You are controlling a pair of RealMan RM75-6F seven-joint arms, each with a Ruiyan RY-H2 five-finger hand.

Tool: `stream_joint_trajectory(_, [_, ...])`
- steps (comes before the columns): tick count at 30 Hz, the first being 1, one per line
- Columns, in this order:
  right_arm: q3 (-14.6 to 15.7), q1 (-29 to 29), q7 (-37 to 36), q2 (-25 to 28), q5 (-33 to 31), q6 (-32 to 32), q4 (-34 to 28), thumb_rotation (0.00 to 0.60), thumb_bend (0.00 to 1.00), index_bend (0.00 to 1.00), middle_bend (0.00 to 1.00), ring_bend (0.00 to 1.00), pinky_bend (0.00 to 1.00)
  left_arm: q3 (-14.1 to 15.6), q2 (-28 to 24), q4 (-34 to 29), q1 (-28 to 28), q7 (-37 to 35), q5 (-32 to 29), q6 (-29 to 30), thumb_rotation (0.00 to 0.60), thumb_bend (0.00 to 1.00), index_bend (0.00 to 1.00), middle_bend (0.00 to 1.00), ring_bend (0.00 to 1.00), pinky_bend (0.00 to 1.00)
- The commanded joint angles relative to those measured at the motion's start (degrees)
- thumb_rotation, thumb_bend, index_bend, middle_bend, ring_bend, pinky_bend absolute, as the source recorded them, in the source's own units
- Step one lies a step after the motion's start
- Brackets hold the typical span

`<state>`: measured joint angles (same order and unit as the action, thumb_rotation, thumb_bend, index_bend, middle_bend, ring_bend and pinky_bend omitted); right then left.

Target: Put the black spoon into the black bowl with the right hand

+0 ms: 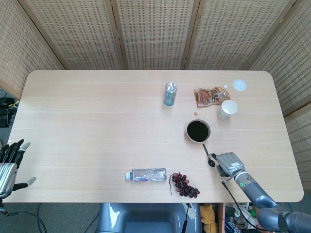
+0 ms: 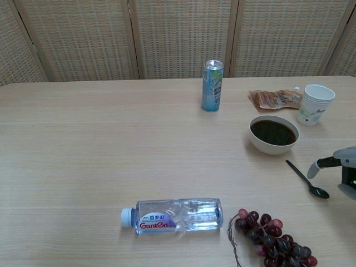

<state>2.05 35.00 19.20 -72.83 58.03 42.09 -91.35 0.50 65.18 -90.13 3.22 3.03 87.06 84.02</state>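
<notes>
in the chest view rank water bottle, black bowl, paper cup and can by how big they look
1. water bottle, though it lies nearest the camera
2. black bowl
3. can and paper cup look alike; unsure

Black spoon (image 1: 207,154), dark-lined pale bowl (image 1: 198,131), blue-green can (image 1: 170,93), purple grapes (image 1: 184,184)

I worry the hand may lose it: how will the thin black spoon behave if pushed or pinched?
The thin black spoon looks light and flat, so it probably slides or pivots on the smooth wooden table when nudged. Its slim handle likely offers the right hand little grip, so it may twist.
</notes>
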Motion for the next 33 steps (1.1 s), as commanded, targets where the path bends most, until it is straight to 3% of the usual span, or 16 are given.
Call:
stream_joint_trajectory(1, [1.0,-0.9,0.4,1.1,1.1,1.5,-2.0,0.6,0.81,0.23,0.94,0.97,1.0,0.0,0.0,0.0,0.0,0.0,0.0,0.0,0.6,0.03,0.0,0.0,0.0,0.0])
stream_joint_trajectory(12, [3.2,-2.9,0.2,0.6,2.1,3.2,-2.7,0.6,0.81,0.23,0.94,0.97,1.0,0.0,-0.1,-0.2,0.1,0.2,0.5,0.3,0.6,0.04,0.0,0.0,0.0,0.0])
stream_joint_trajectory(33, [3.7,-3.6,-1.2,-1.3,1.4,1.9,2.5,0.6,0.81,0.25,0.94,0.97,1.0,0.2,-0.1,-0.4,-0.2,0.5,0.5,0.6,0.6,0.04,0.0,0.0,0.0,0.0])
